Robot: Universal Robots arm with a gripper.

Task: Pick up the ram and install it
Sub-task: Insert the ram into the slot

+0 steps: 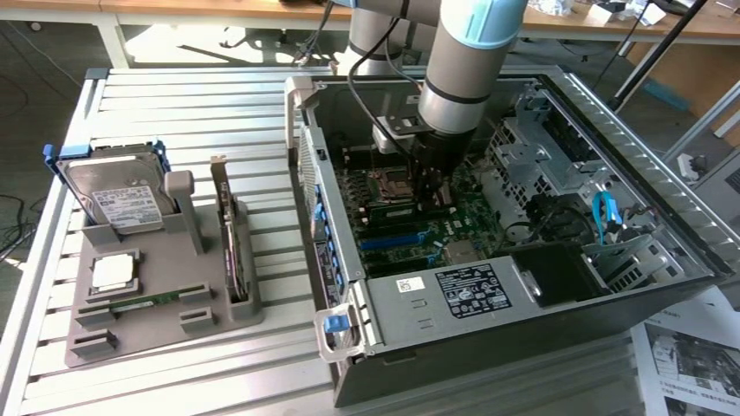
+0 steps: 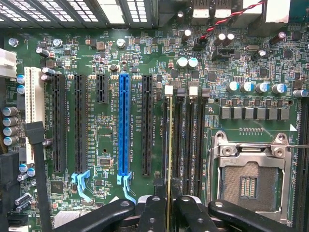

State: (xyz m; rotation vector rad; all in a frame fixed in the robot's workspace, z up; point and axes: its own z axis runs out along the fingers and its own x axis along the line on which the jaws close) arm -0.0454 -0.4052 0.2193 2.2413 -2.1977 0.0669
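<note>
Inside the open computer case, the gripper is reaching down over the motherboard, its fingers pinching the ram edge-on. Seen from the wrist, the ram is standing in line with the memory slots, between the black expansion slots and the empty processor socket. Off at the exterior view's left, a grey fixture tray is sitting on the slatted table, carrying a hard drive, a processor chip and another green stick.

The arm is silver-grey with a light blue ring; the gripper has black fingers with small screws.
</note>
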